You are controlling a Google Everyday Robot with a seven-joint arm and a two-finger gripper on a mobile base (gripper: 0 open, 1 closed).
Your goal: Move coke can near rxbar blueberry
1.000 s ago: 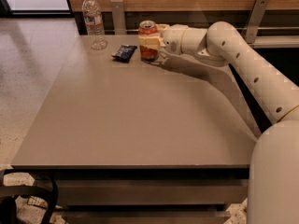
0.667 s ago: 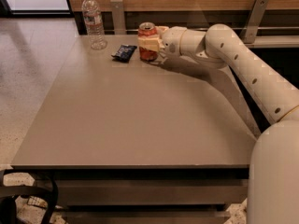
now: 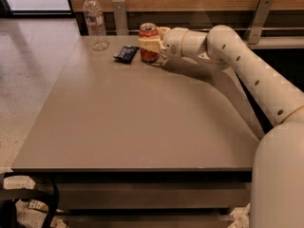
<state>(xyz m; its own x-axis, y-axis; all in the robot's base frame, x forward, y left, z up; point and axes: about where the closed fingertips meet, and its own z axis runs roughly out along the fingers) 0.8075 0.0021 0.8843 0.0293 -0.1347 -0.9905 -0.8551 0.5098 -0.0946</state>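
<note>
The red coke can [image 3: 148, 55] stands upright at the far side of the table, its silver top showing. My gripper [image 3: 150, 43] reaches in from the right and its cream fingers [image 3: 147, 42] wrap the can's middle, now opening. The can's base rests on or just above the tabletop. The rxbar blueberry [image 3: 126, 53], a small flat dark blue wrapper, lies on the table just left of the can, a short gap apart.
A clear plastic water bottle [image 3: 96, 22] stands at the far left corner, beyond the bar. The brown table [image 3: 142, 122] stretches toward me. A wooden wall and metal rail [image 3: 261, 18] run behind the far edge. My arm [image 3: 247, 70] crosses the right side.
The gripper and the can have stayed in place beside the bar; at most a very slight shift.
</note>
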